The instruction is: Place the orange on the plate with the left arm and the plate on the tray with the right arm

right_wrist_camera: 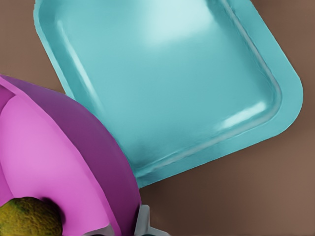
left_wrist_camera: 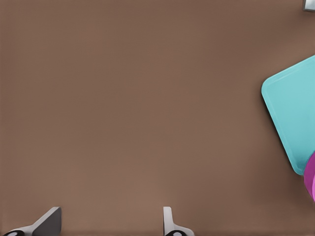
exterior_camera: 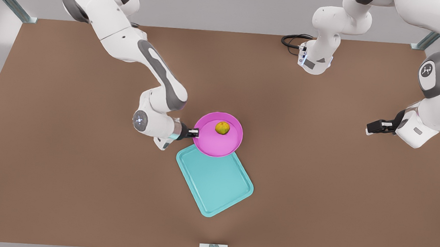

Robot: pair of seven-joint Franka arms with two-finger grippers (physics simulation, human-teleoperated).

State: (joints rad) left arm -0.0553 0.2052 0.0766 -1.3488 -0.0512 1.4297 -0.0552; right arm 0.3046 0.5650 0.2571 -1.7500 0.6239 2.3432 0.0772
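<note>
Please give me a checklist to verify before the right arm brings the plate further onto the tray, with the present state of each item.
1. Orange lies on the plate: ok.
2. Right gripper shut on the plate's rim, at the front view's left side: ok; a fingertip sits against the outside of the rim.
3. Plate fully over the tray: not ok; it overlaps only the tray's far corner.
4. Tray floor free of objects: ok.
5. Left gripper out of the way: ok; it waits open above the table at the front view's right.
6. Plate is level, so the orange will not roll: cannot tell.
</note>
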